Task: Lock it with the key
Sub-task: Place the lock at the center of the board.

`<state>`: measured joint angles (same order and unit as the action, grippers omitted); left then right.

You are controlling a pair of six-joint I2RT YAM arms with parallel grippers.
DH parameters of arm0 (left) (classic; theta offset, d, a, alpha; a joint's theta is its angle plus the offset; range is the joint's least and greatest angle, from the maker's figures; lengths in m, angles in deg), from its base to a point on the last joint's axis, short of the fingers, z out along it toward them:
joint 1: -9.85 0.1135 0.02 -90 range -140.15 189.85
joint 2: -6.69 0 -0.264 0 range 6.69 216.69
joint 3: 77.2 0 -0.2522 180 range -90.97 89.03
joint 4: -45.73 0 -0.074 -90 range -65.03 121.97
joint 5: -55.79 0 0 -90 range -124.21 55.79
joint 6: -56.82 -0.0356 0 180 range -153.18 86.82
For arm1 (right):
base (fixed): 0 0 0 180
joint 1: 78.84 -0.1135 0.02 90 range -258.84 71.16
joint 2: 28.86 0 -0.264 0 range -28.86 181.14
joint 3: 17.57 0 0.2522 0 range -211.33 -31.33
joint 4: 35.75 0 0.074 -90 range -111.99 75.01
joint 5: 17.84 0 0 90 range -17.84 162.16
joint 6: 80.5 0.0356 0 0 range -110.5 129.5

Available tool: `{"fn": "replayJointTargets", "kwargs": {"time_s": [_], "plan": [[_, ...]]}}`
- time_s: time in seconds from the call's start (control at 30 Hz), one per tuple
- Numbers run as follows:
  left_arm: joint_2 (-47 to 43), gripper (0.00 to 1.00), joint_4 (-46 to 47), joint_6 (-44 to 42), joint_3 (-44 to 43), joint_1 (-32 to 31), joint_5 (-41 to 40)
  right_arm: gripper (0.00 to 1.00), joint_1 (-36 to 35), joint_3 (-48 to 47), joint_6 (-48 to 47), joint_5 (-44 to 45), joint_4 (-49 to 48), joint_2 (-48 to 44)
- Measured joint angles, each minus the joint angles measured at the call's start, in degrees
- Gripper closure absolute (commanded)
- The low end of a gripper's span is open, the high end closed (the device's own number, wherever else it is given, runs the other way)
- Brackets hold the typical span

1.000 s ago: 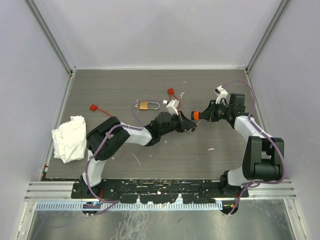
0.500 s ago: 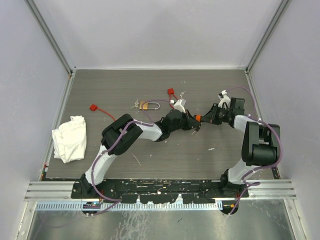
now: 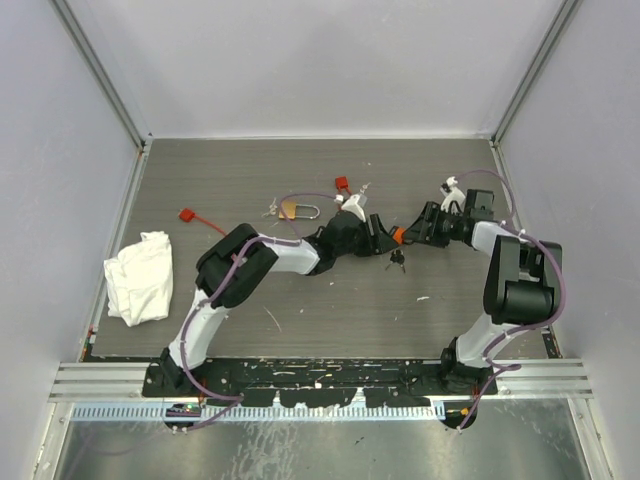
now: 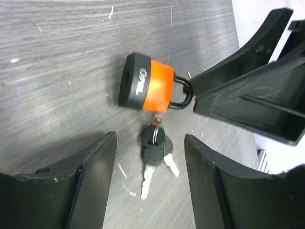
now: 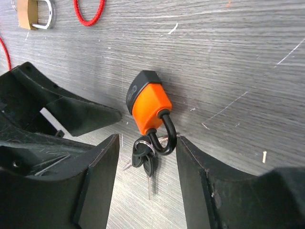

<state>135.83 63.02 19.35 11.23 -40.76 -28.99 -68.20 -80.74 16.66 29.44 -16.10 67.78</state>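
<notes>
Where the two arms are bolted down at the near edge of the tabletop [image 3: 330, 320], both of them reach away toward the middle. Off to the left lies a crumpled white cloth [image 3: 140, 278], well apart from everything else.

A bit farther in, the keys [image 4: 155, 148] lie flat on the tabletop. They have dark heads and thin silver blades, and they hang on a small ring. The ring lies apart from the dark loop of an orange padlock [image 4: 147, 88], which lies on its side just beyond the keys. The padlock has a black bottom end.

The left end effector [image 4: 150, 138] points at the keys and the padlock. Its two fingers are spread apart, and nothing is gripped between them. The right end effector [image 5: 147, 138] faces it from the other side. Its fingers are spread apart too, and they grip nothing. One right finger tip is just beside the padlock's loop, but I cannot tell if it touches.

Farther back, on the left, lies a small brass padlock [image 3: 292, 210] with a silver loop. A red cord [image 5: 88, 14] lies near it. A little red tag [image 3: 186, 214] sits more to the left.
</notes>
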Motion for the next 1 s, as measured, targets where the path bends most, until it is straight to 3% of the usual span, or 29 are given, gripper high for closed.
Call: {"fn": "replayJointTargets", "kwargs": {"time_s": [0.3, 0.53, 0.67, 0.87, 1.0], "plan": [[-17.77, 0.38, -4.85, -8.46, 11.37, 0.00, 0.11, 0.42, 0.83, -0.13, -6.97, 2.93, 3.76, -10.45], [-35.34, 0.36, -6.47, -14.49, 26.97, 0.00, -2.51, 0.43, 1.31, -0.15, -12.31, 0.76, 5.33, -19.93], [-44.70, 0.26, -10.75, -18.27, 34.80, 0.02, -5.33, 0.43, 1.49, 0.76, -13.75, -3.34, 4.13, -27.26], [-61.05, 0.02, -18.40, -23.32, 44.44, 0.59, -11.74, 0.43, 1.49, 3.89, -13.25, -11.69, -1.31, -36.54], [-70.44, 0.02, -21.99, -25.20, 47.65, 1.51, -15.39, 0.43, 1.18, 3.08, -12.41, -16.94, -2.29, -36.87]]}}
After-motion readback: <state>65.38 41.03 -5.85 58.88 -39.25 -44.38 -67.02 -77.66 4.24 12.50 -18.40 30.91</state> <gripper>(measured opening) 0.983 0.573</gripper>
